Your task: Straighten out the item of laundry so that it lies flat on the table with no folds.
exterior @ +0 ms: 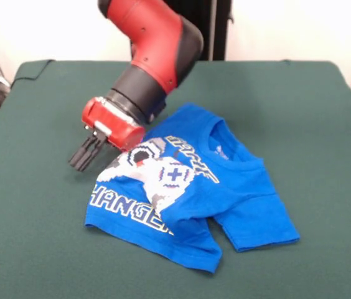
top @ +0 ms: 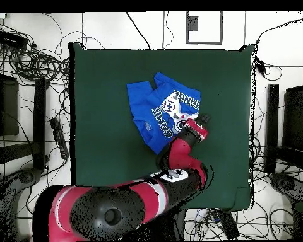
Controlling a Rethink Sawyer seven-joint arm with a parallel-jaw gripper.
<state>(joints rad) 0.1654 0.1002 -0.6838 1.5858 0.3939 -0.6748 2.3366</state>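
The bright blue T-shirt [exterior: 238, 187] lies crumpled on the dark green table [exterior: 32, 230], with its printed front folded over itself and one sleeve sticking out at the front right. Parts of the controller print and lettering show. My gripper [exterior: 81, 159] hangs tilted just off the shirt's left edge, a little above the cloth, with its black fingers together and nothing between them. In the overhead view the shirt [top: 148, 104] lies at the table's [top: 103, 157] upper middle, and the gripper [top: 204, 118] is at the shirt's right edge.
The red and black arm [exterior: 154, 43] reaches down over the table's far middle. Cables and equipment [top: 34, 63] lie on the floor around the table. Green cloth surrounds the shirt on all sides.
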